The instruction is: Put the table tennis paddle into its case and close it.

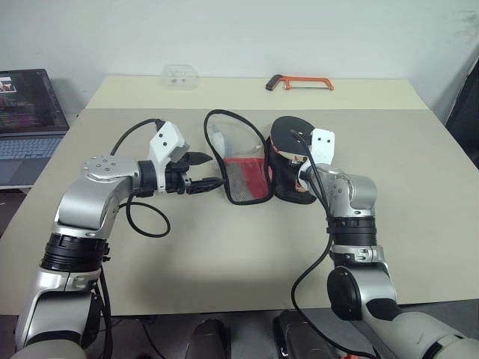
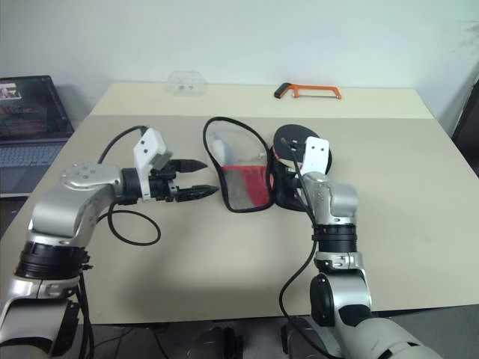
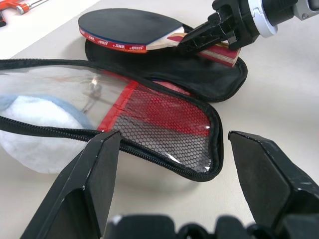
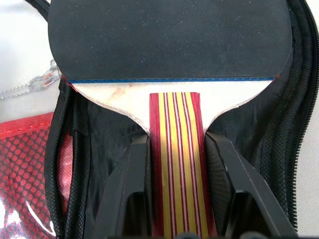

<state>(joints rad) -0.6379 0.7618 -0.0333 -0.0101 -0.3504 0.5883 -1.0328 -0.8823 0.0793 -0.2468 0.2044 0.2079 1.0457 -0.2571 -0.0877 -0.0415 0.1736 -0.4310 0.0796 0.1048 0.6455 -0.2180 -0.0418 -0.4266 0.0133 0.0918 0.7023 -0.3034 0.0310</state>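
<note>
Paddle (image 4: 169,45) handle clamped in right hand (image 4: 174,164), seemingly over open case (image 3: 209,79)

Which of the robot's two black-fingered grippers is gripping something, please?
The right gripper: its fingers clamp the striped handle of the black rubber-faced table tennis paddle. The left gripper is open beside the case.
</note>
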